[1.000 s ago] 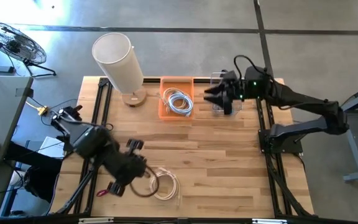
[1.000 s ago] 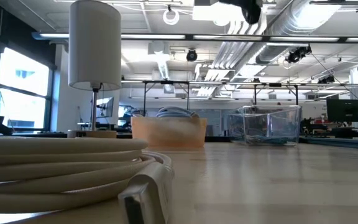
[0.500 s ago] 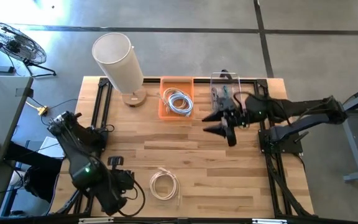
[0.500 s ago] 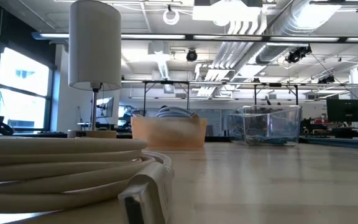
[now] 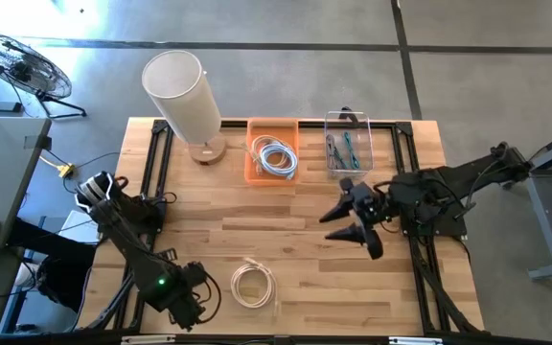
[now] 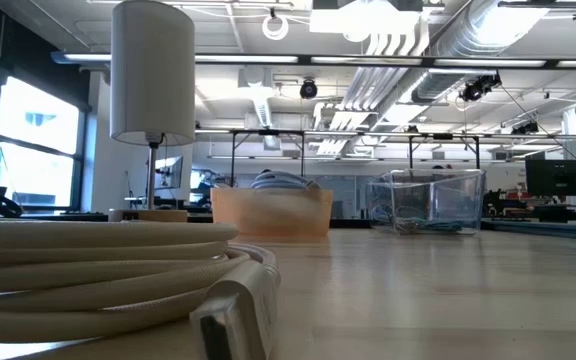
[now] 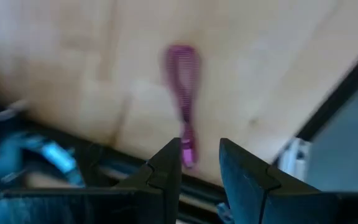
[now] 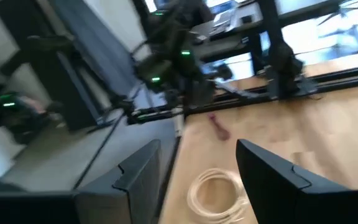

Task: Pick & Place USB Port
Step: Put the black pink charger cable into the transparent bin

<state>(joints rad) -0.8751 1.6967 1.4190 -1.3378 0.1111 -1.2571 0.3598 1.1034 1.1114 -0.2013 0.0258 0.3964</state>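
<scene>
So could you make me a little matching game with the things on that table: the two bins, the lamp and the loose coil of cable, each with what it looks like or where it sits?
Things:
1. orange bin
2. clear bin
3. lamp
4. cream cable coil

Descriptions:
A. lies loose near the table's front edge
B. has a tall white shade on a wooden base
C. holds a coiled pale cable
D. holds dark and teal cables

Pairs: 1-C, 2-D, 3-B, 4-A

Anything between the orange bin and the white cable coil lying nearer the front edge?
No: the high view shows only bare wood between the orange bin and the white cable coil.
</scene>
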